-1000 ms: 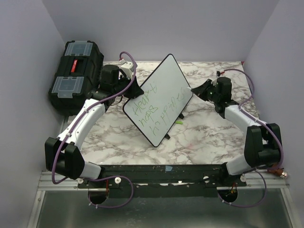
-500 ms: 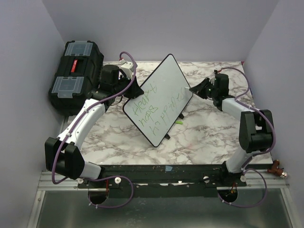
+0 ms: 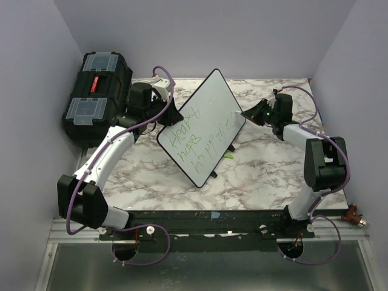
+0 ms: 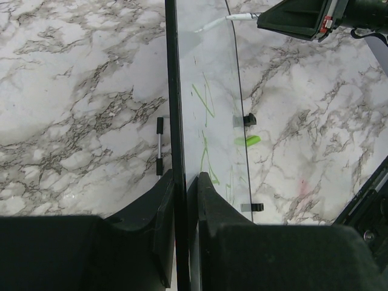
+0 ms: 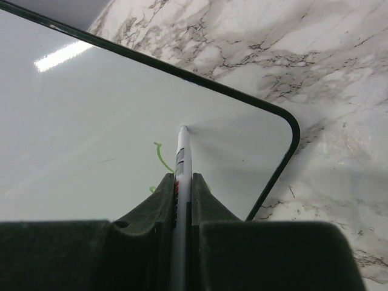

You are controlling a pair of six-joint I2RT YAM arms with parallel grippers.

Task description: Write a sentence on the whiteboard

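The whiteboard (image 3: pixel 203 124) stands tilted on its edge in the middle of the marble table, seen edge-on in the left wrist view (image 4: pixel 177 109). Green handwritten lines of the sentence (image 3: pixel 203 140) run across its lower half. My left gripper (image 3: pixel 170 109) is shut on the board's left edge (image 4: pixel 180 182). My right gripper (image 3: pixel 250 113) is shut on a white marker (image 5: pixel 182 160), whose tip touches the board (image 5: pixel 121 121) near its rounded corner, just past a green stroke (image 5: pixel 160 156).
A black toolbox (image 3: pixel 97 91) with clear lid compartments sits at the back left. A small green cap (image 3: pixel 228 155) lies on the marble table (image 3: pixel 260 163) right of the board, also in the left wrist view (image 4: pixel 248 140). Purple walls enclose the table.
My right arm has swung its elbow in and the gripper has shifted slightly down and left along the board's right edge. The left arm and board have held still.
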